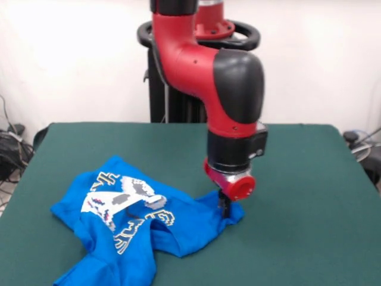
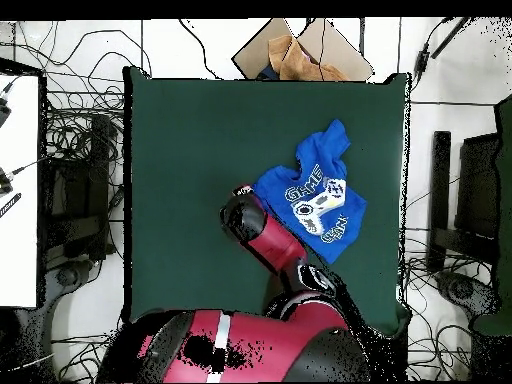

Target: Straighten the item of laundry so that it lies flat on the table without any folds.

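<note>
Front view, arm: the red and black Sawyer arm [image 1: 220,77] is coming down from above and is reaching to the right-hand edge of the shirt.
Front view, end effector: the end effector [image 1: 224,208] is pressing down at the blue T-shirt [image 1: 137,226], its dark tip touching the fabric at the corner nearest it; whether it is standing wide, narrow or pinching cloth I cannot tell.
Front view, laundry: the T-shirt is lying crumpled on the green table [image 1: 297,179], toward the near-left part, with ridges running across the white controller print [image 1: 122,202] and one part trailing off the bottom edge of the frame.
Overhead view, arm: the arm [image 2: 265,235] is stretching up from the base at the bottom and is covering the shirt's left edge, so the end effector itself is hiding beneath it.
Overhead view, laundry: the T-shirt [image 2: 320,195] is sitting right of the table's [image 2: 200,140] centre, its lettering skewed and its outline uneven, with plenty of bare felt around it.
Risk, drag: pulling on one corner is likely bunching the rest, since nothing is anchoring the far side.
Risk, grip: a shallow hold on thin fabric is liable to slip, leaving folds in place.
Risk, edge: I judge the lower part is lying well inside the near table edge and is unlikely to slide off.
</note>
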Controlling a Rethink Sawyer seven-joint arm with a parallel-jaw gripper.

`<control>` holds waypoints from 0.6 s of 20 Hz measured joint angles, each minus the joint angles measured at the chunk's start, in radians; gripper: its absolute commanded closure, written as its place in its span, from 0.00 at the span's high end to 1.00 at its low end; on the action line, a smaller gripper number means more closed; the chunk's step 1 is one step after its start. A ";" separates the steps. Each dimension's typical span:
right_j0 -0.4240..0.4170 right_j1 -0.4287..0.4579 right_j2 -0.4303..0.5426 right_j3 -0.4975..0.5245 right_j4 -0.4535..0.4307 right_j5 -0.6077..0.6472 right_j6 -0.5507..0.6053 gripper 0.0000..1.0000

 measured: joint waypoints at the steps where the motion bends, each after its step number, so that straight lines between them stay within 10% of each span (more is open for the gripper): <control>1: 0.012 -0.002 0.017 0.005 0.016 -0.024 0.015 0.00; 12: 0.226 -0.009 0.027 0.006 0.220 -0.003 0.101 0.00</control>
